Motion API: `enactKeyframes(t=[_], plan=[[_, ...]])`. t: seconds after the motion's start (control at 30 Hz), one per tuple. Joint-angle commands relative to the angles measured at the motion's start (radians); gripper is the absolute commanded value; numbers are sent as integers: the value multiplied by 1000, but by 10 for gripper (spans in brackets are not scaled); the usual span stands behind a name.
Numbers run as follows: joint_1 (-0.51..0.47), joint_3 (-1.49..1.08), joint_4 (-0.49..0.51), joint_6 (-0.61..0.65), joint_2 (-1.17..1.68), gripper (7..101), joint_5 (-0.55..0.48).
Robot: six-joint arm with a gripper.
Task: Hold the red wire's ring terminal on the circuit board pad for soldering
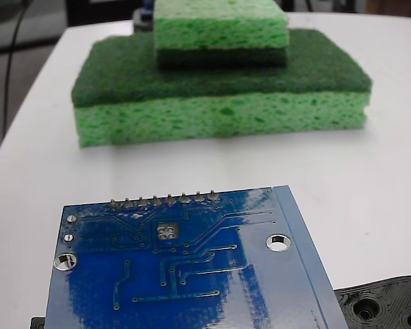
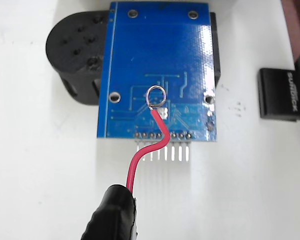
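The blue circuit board (image 1: 192, 281) lies on the white table in the fixed view, its grey pins along the far edge. The small square silver pad (image 1: 166, 232) sits bare near those pins. No wire or gripper shows in that view. In the wrist view the board (image 2: 160, 55) lies ahead, and the red wire (image 2: 140, 160) curves up from my black gripper (image 2: 121, 200) at the bottom edge. The gripper is shut on the wire. The silver ring terminal (image 2: 156, 96) appears over the board just beyond the pad (image 2: 164, 113), which the wire partly covers.
Two stacked green sponges (image 1: 219, 89) stand behind the board in the fixed view. A black plastic part with holes (image 2: 75, 50) pokes out from under the board, also seen as a black part (image 1: 387, 305). A black labelled block (image 2: 279, 93) lies to the right in the wrist view.
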State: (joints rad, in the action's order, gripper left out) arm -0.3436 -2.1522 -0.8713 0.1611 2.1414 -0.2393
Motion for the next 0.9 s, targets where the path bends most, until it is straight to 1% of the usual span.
enactKeyframes(t=[0.03, 0.27, 0.5, 0.7, 0.9], plan=[[-2, 37, 0, 21, -44, 1003, -43], [-18, 64, 31, 89, -160, 1003, -87], [-57, 137, 12, 150, -284, 1003, -124], [-69, 186, -20, 173, -318, 1003, -135], [-67, 189, -17, 175, -316, 1003, -135]])
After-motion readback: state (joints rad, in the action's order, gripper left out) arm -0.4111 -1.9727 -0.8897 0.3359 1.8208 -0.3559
